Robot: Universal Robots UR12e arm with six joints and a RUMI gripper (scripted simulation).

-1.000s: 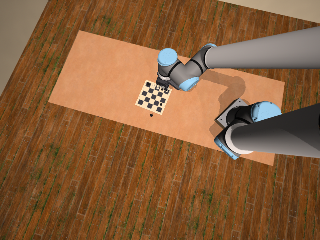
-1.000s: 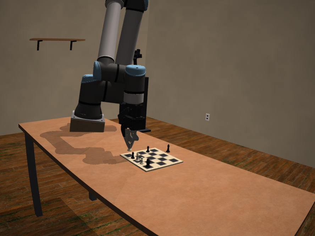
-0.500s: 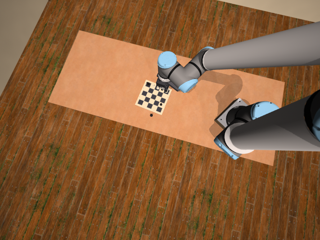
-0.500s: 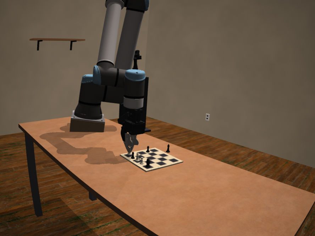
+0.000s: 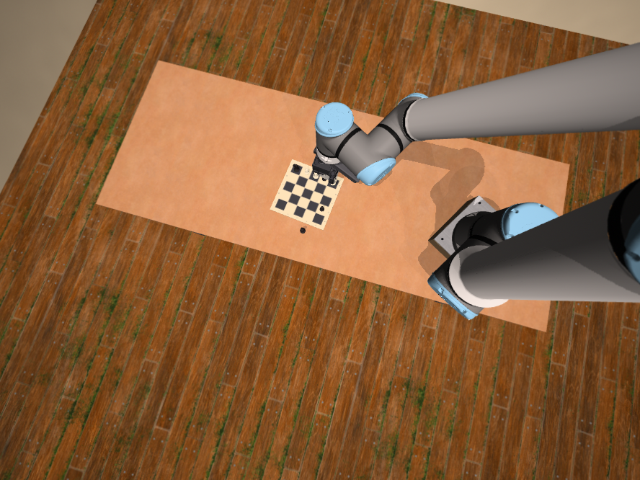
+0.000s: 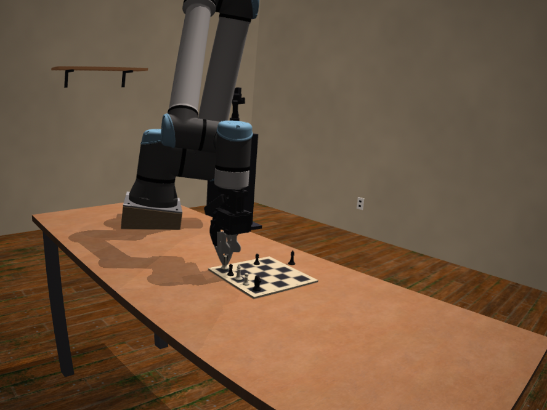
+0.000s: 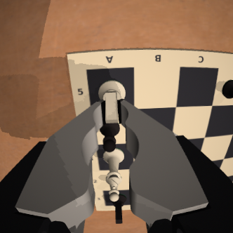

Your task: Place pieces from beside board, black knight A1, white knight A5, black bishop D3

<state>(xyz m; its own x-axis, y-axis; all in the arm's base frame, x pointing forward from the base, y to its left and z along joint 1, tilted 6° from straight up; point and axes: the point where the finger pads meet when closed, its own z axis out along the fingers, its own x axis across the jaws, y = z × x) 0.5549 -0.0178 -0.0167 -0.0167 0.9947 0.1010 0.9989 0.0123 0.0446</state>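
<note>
Over the board's corner square A5, nearest the arm's base, the gripper (image 7: 111, 111) is nearly closed, its two grey fingers clamped on the white knight (image 7: 111, 92). In the wrist view the knight's round base lies inside the dark A5 square, directly ahead of the fingertips. In the exterior view the gripper (image 6: 226, 257) points straight down at that corner of the chessboard (image 6: 304, 282), its tips low over the surface; whether the base touches the board cannot be told.

Along the A-file edge, behind the held piece, stand a black piece (image 6: 230, 269), two white pieces (image 6: 239, 272) and a black knight (image 6: 256, 282) at the far A1 corner. One more black piece (image 6: 256, 258) stands on the board near the opposite edge. The black bishop (image 6: 291, 257) stands upright on the table (image 6: 397, 353), just beside the board's edge and well apart from the gripper.
</note>
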